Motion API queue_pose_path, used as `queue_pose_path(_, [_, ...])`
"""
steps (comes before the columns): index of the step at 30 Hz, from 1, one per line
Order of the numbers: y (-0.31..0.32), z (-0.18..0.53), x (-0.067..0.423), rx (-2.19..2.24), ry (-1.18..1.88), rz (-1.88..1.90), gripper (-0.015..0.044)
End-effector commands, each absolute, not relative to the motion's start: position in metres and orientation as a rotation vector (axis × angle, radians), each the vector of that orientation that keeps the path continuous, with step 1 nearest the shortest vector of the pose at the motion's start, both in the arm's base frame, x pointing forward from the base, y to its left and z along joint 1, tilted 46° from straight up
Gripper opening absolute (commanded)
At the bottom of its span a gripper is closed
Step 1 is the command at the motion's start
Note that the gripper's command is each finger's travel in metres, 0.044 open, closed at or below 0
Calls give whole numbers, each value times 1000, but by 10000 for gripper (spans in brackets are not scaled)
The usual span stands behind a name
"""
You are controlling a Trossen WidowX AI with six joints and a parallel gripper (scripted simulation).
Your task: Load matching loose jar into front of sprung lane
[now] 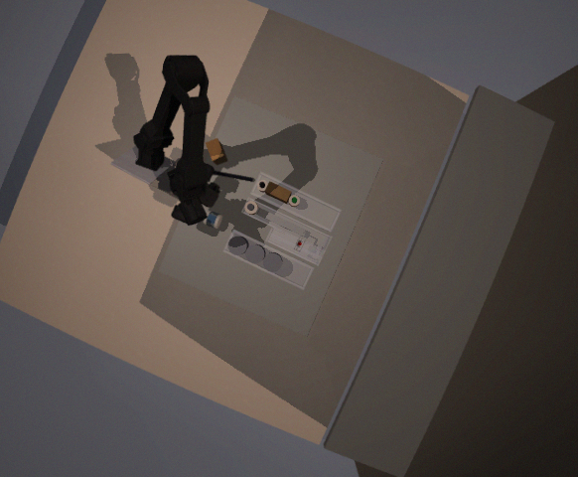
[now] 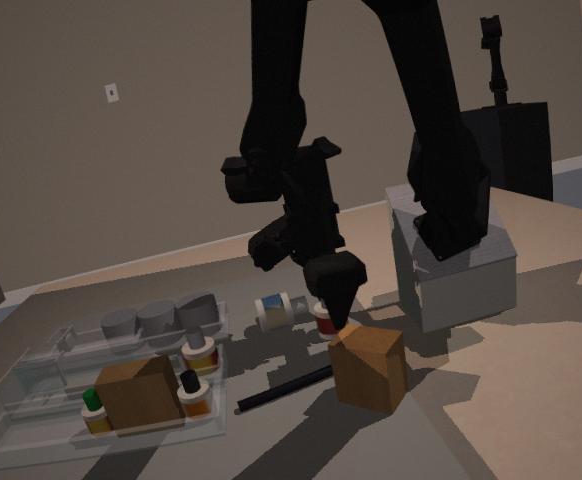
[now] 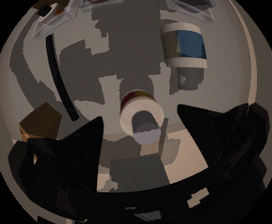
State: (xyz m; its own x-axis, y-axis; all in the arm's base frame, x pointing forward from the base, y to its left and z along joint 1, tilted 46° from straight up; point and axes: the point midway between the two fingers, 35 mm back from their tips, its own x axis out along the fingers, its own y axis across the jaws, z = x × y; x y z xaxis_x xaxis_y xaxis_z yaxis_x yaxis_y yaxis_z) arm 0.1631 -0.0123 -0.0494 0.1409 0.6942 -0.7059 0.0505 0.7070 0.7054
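The loose jar (image 2: pixel 326 326) (image 3: pixel 128 118), with a grey cap and red-and-yellow label, stands upright. My gripper (image 3: pixel 141 114) is open, its fingers apart on either side of this jar and pointing down; in the exterior view the near finger partly covers it. The wrist view shows a gap beside each finger. The lane jar (image 1: pixel 250 207) (image 2: pixel 200 357), with a grey cap and red-and-yellow label, stands at the front end of the clear middle lane (image 1: pixel 325 250). The pusher plate is hard to make out behind it. A blue-labelled jar (image 1: pixel 214 220) (image 2: pixel 274 311) (image 3: pixel 187 44) lies on its side nearby.
A wooden block (image 1: pixel 216 150) (image 2: pixel 369 369) (image 3: pixel 41 122) and black rod (image 1: pixel 231 175) (image 2: pixel 283 388) (image 3: pixel 56 77) lie near the gripper. One side lane holds a black-capped jar (image 2: pixel 195 400), another block (image 2: pixel 139 395) and a green-capped jar (image 2: pixel 98 419); the other holds grey cylinders (image 2: pixel 159 320).
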Motion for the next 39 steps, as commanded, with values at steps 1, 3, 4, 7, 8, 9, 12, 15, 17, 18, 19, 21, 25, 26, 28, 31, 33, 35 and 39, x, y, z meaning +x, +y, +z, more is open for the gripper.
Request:
queue_pose_path(1, [-11,-50,163,687,1367,520,335])
queue_pose_path(3, [-11,-50,163,687,1367,520,282])
queue_pose_path(4, [-11,-50,163,687,1367,520,256])
queue_pose_path(7, [-11,-50,163,687,1367,520,197])
queue_pose_path(8, [-11,-50,163,687,1367,520,190])
queue_pose_path(9, [-11,-50,163,687,1367,520,184])
queue_pose_path(12, [-11,-50,163,687,1367,520,164])
queue_pose_path(15, [-12,-49,163,687,1367,519,105])
queue_pose_path(17, [-17,-45,164,685,1367,517,52])
queue_pose_path(18, [-22,-41,164,684,1368,515,26])
queue_pose_path(19, [-26,-38,164,684,1368,514,0])
queue_pose_path(21, [-34,-30,164,682,1369,511,0])
queue_pose_path(25, [-50,-13,161,681,1371,509,0])
queue_pose_path(26, [-54,-9,160,681,1371,509,0])
queue_pose_path(28, [-62,1,158,682,1371,510,0])
queue_pose_path(31, [-72,16,153,683,1370,513,0])
queue_pose_path(33, [-77,26,149,685,1370,516,0])
queue_pose_path(35, [-79,29,148,685,1369,517,0])
queue_pose_path(39, [-80,28,155,685,1372,511,0])
